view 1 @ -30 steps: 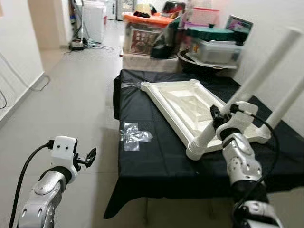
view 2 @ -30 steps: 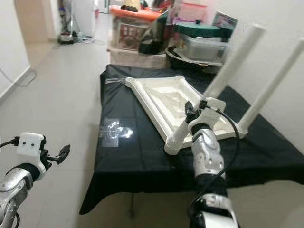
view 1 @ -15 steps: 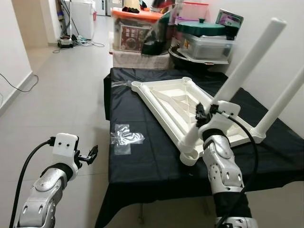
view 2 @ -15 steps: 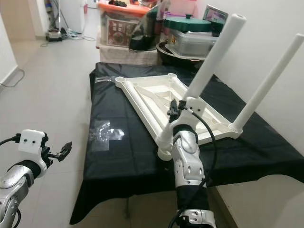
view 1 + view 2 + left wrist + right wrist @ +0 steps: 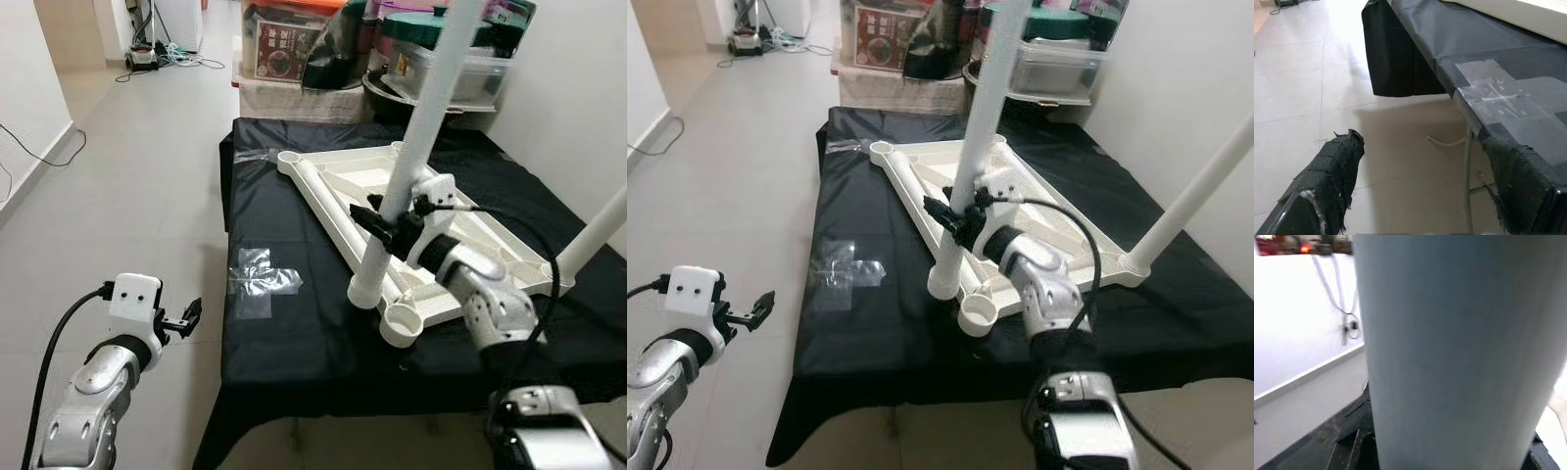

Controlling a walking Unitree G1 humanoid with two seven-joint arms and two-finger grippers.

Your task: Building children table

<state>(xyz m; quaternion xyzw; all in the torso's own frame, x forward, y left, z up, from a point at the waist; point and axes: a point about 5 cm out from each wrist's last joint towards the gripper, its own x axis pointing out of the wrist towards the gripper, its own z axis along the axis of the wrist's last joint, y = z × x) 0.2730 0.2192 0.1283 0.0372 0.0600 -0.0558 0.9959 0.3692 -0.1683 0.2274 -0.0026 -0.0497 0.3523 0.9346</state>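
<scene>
The white children's table top [image 5: 338,186] lies upside down on a table draped in black cloth [image 5: 294,333]. My right gripper [image 5: 384,221] is shut on a white table leg [image 5: 416,127] and holds it nearly upright. The leg's lower end [image 5: 365,292] hangs just left of the round near-corner socket [image 5: 401,324]. In the right wrist view the leg [image 5: 1449,357] sits close between the fingers. A second white leg [image 5: 593,235] stands slanted at the right corner. My left gripper [image 5: 190,315] is open and holds nothing, over the floor left of the table, its fingers [image 5: 1337,166] spread.
A patch of clear tape [image 5: 260,284] is stuck on the cloth near the left edge. Stacked storage boxes [image 5: 294,59] and bins [image 5: 460,69] crowd the far end. A wall runs along the right. Open tiled floor [image 5: 147,176] lies to the left, with a cable [image 5: 39,157] by the wall.
The head camera shifted. My right gripper swung the leg from a slant to nearly upright, and its lower end moved left, out beside the corner socket. The left arm stayed still.
</scene>
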